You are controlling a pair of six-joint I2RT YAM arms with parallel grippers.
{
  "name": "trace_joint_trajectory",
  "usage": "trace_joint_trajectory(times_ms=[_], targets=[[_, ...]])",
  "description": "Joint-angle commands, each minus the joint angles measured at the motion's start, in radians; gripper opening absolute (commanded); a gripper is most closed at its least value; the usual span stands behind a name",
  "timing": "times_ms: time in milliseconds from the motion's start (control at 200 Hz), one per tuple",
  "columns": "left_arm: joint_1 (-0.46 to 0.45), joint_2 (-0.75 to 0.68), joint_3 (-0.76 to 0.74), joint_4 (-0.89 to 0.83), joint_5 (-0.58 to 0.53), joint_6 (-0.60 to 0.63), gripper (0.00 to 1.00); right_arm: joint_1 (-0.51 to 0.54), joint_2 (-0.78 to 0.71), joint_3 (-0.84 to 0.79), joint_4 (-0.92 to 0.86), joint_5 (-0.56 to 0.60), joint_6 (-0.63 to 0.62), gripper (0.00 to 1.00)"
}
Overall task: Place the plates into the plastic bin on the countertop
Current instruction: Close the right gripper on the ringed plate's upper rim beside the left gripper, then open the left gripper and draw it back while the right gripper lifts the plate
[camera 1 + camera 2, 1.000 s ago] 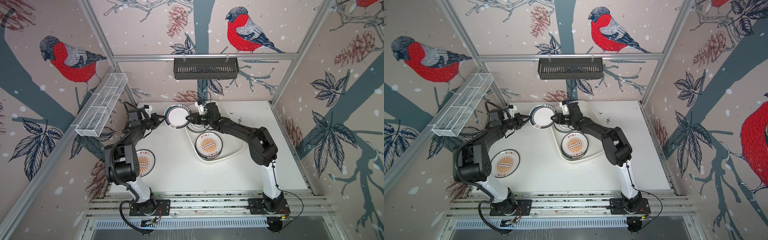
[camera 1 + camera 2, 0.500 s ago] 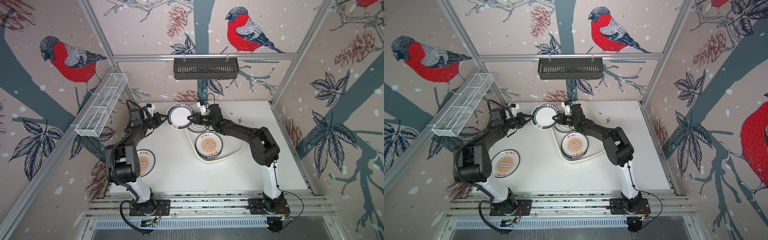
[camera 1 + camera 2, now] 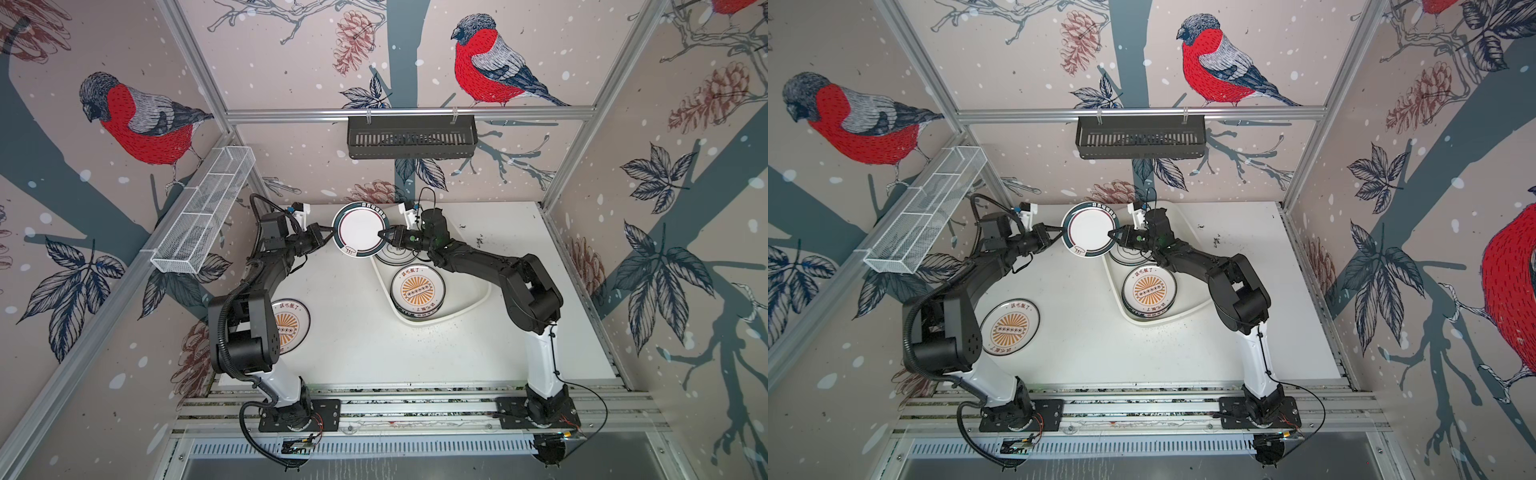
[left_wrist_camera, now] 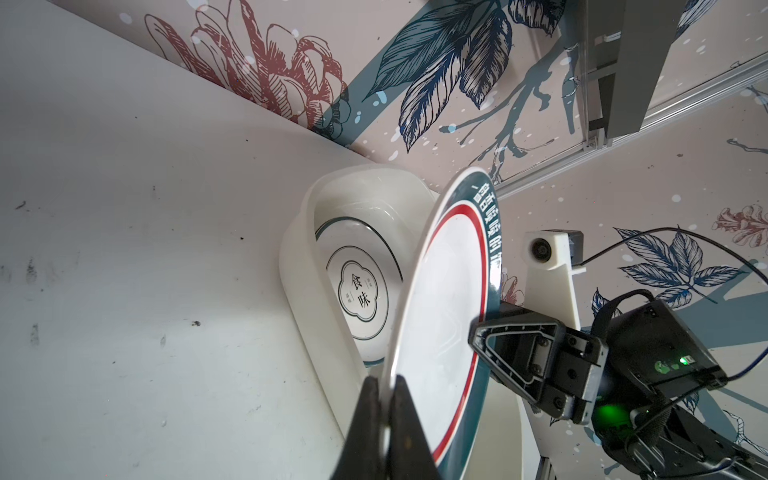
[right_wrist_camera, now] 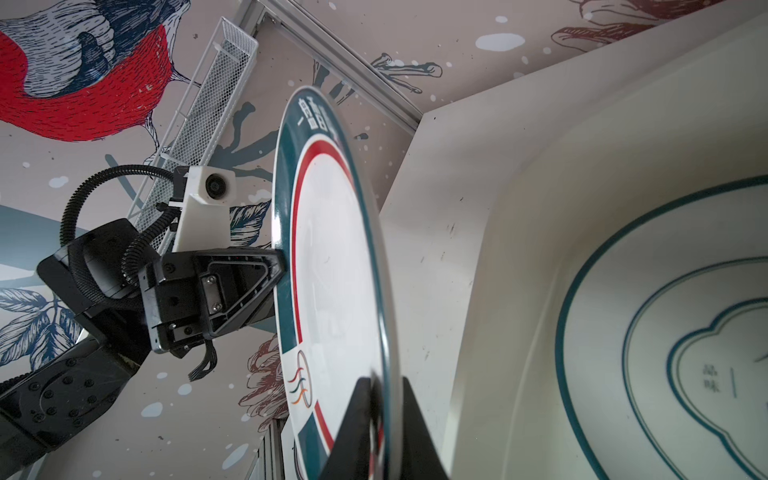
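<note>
Though white-centred, teal-banded lettered plate (image 3: 360,227)

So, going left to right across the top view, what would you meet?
Wire-mesh basket → loose sunburst plate on the countertop → left gripper → held dark-rimmed plate → right gripper → second sunburst plate in the plastic bin.

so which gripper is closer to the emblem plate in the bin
Right. The right gripper is over the emblem plate; the left gripper is across the held plate, outside the bin.
</note>
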Motion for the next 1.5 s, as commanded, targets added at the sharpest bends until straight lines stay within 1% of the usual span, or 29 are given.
trace_joint_trajectory(times_ms=[0, 15, 110, 185, 270, 335, 385, 500, 655, 876, 951, 1046, 1291, 1491], targets=[[-0.002, -0.009, 0.014, 0.009, -0.004, -0.007, 0.0, 0.004, -0.014, -0.003, 0.04, -0.023, -0.033, 0.09], [-0.003, -0.01, 0.015, 0.009, -0.005, -0.007, 0.0, 0.003, -0.015, -0.005, 0.041, -0.023, -0.032, 0.08], [-0.004, -0.011, 0.014, 0.006, -0.007, -0.002, 0.16, 0.001, -0.019, -0.006, 0.043, -0.024, -0.03, 0.07], [-0.004, -0.01, 0.017, 0.005, -0.008, -0.001, 0.32, -0.004, -0.024, -0.016, 0.06, -0.028, -0.018, 0.07], [-0.005, -0.017, 0.019, -0.001, -0.017, 0.005, 0.45, -0.018, -0.038, -0.042, 0.092, -0.033, 0.002, 0.06], [-0.004, -0.029, 0.016, -0.001, -0.028, 0.012, 0.53, -0.034, -0.05, -0.067, 0.115, -0.041, 0.018, 0.05], [-0.004, -0.038, 0.016, -0.006, -0.036, 0.021, 0.56, -0.048, -0.062, -0.086, 0.131, -0.053, 0.028, 0.05], [-0.004, -0.047, 0.028, -0.034, -0.049, 0.047, 0.58, -0.081, -0.117, -0.136, 0.106, -0.071, 0.011, 0.05], [-0.004, -0.056, 0.046, -0.053, -0.086, 0.072, 0.59, -0.138, -0.237, -0.223, -0.008, -0.083, -0.053, 0.05], [-0.004, -0.064, 0.069, -0.081, -0.085, 0.103, 0.58, -0.209, -0.39, -0.281, -0.36, -0.074, -0.249, 0.06], [-0.004, -0.067, 0.075, -0.09, -0.086, 0.111, 0.58, -0.233, -0.429, -0.315, -0.435, -0.063, -0.294, 0.06], [-0.004, -0.07, 0.085, -0.104, -0.086, 0.127, 0.58, -0.259, -0.473, -0.366, -0.482, -0.07, -0.322, 0.06], [-0.004, -0.063, 0.107, -0.131, -0.08, 0.152, 0.58, -0.295, -0.526, -0.459, -0.569, -0.077, -0.37, 0.06], [-0.004, -0.054, 0.117, -0.146, -0.069, 0.157, 0.58, -0.306, -0.499, -0.443, -0.669, -0.084, -0.423, 0.07]])
